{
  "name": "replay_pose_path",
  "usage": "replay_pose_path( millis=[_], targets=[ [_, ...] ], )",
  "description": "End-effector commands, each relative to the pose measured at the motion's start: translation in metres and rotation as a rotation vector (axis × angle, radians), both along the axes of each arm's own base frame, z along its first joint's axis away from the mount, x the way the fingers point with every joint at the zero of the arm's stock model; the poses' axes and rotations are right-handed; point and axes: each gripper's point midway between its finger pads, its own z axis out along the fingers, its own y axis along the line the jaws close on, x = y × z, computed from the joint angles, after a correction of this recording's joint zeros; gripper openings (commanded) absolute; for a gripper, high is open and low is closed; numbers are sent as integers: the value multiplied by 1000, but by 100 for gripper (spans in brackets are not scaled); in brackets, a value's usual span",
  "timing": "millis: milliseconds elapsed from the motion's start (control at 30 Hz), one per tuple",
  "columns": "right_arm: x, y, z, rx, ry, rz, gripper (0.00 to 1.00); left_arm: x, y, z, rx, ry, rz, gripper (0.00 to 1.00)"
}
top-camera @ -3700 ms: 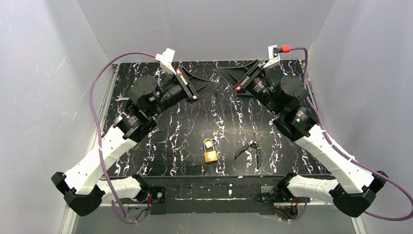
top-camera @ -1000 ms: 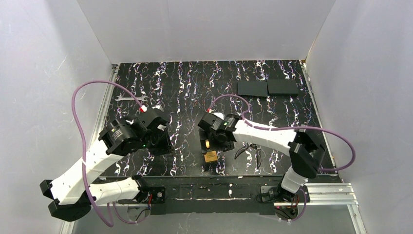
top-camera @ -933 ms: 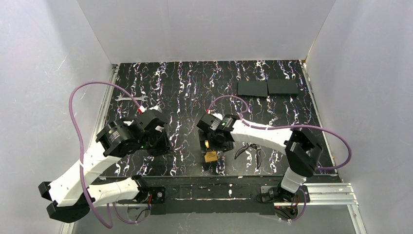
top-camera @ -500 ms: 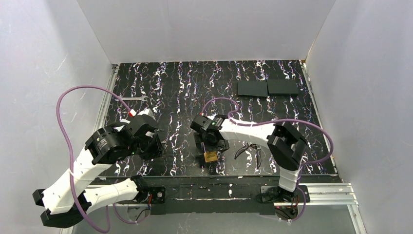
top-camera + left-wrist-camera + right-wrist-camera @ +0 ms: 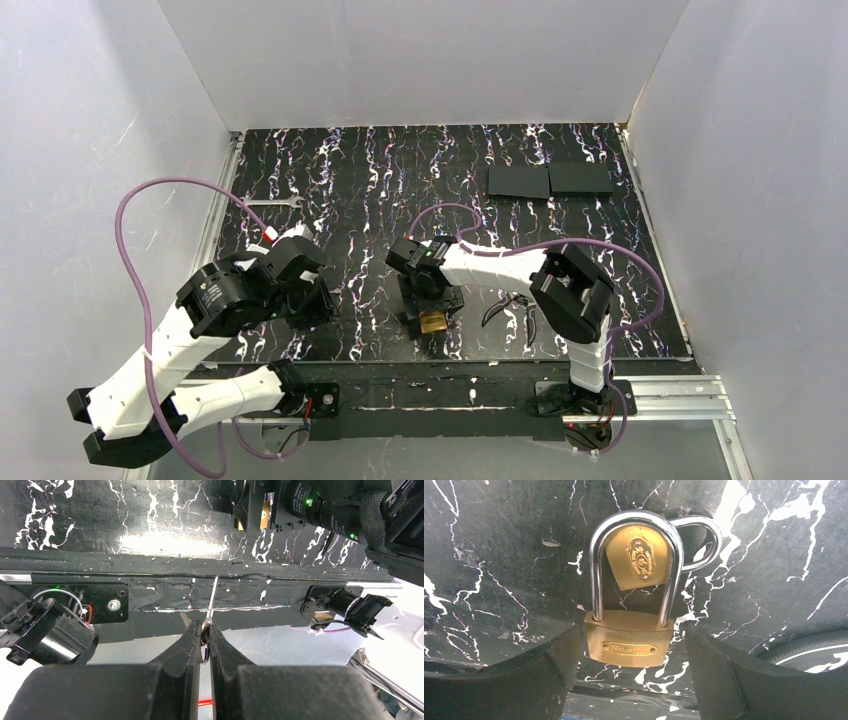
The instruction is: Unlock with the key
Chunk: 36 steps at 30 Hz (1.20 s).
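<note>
My left gripper [image 5: 205,626] is shut on the key [image 5: 213,597], a thin dull-metal sliver seen edge-on, its blade poking out past the fingertips toward the table's near edge. From above, the left gripper [image 5: 310,298] hovers left of the locks. A brass padlock [image 5: 629,641] lies flat on the marble-patterned table [image 5: 499,555], and a smaller brass padlock [image 5: 639,560] is hooked through its steel shackle. My right gripper [image 5: 630,655] is open, with one finger on each side of the larger padlock's body; the left finger [image 5: 559,667] is close against it and the right finger [image 5: 716,672] stands apart. In the top view the right gripper [image 5: 428,298] covers most of the padlock [image 5: 433,323].
Black-handled pliers [image 5: 512,306] lie just right of the padlocks. A silver wrench [image 5: 270,203] rests near the table's left edge. Two flat black pads [image 5: 549,180] sit at the back right. White walls enclose three sides of the table.
The right arm has folded in, and its gripper has slid left and nearer, down over the padlock. The left arm has drawn back left and toward the near edge, still shut on the key.
</note>
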Motion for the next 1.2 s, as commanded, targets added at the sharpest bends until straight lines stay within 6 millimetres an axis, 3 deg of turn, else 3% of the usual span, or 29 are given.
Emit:
replay_pose_path(
  millis=[0,233,533,667,800,967,1167],
  targets=[
    [-2,4,-2,9,7,25,81,7,5,1,34,-22,27,0],
    [-5,0,-11,-7,19,33,72,7,5,1,35,-24,27,0],
    [-6,-6,-19,-26,20,38,79,10,2,1,46,-17,23,0],
    [-6,-7,-20,-23,15,40,71,10,1,1,43,-17,27,0],
    [-3,-8,-18,-26,3,40,49,11,1,1,35,-23,33,0],
    [2,-4,-2,7,-5,34,34,13,-1,2,34,-31,24,0],
    [12,8,40,98,-50,17,28,18,4,13,27,-93,16,0]
  ],
)
